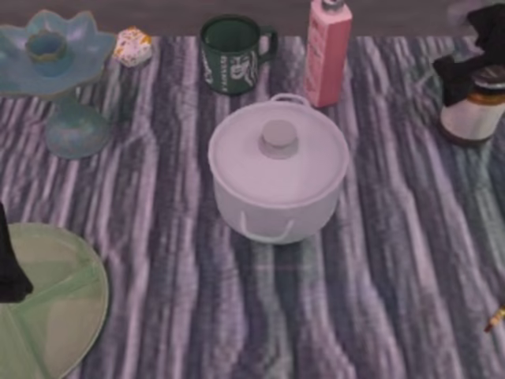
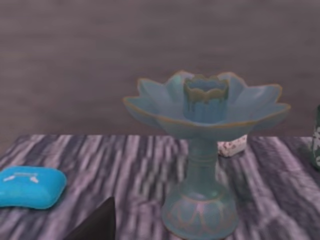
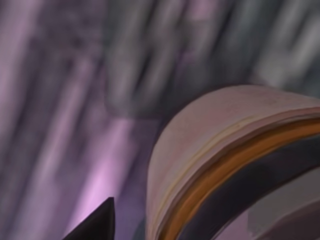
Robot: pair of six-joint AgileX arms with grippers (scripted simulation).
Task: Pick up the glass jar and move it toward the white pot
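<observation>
From above, the white pot (image 1: 278, 178) sits in the middle of the striped cloth (image 1: 394, 260). The glass jar (image 1: 476, 106) stands far off to the pot's right, near the table edge. The right gripper (image 1: 461, 67) is at the jar, but I cannot tell if it grips yet. The left gripper (image 1: 8, 272) rests far to the pot's left, by a green plate (image 1: 55, 304).

The left wrist view shows a blue stand (image 2: 202, 150).

The right wrist view shows the jar very close. I think grabbing comes now, then lifting it toward the pot
</observation>
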